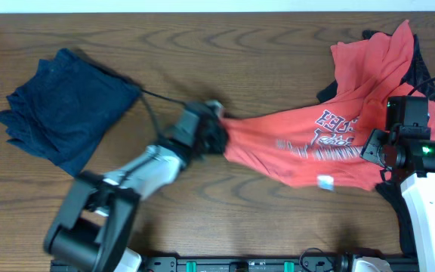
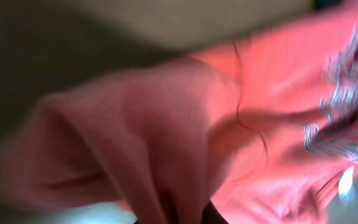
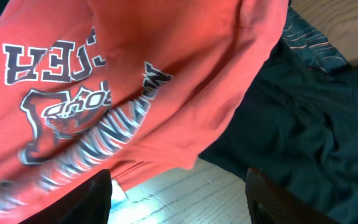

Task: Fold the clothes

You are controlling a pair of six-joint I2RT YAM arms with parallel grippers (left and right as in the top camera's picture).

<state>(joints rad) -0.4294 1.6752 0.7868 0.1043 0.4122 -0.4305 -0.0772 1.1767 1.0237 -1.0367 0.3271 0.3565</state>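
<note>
Left gripper (image 1: 216, 130) clamped on bunched edge of red shirt (image 1: 308, 143), right gripper (image 3: 182, 194) spread wide, holding nothing, over shirt and black garment (image 3: 303, 124), navy garment (image 1: 66, 106) well apart on table (image 1: 240, 53)

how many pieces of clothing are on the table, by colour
coral-red T-shirt: 1
dark navy garment: 1
black garment, partly under the T-shirt: 1
total: 3
</note>
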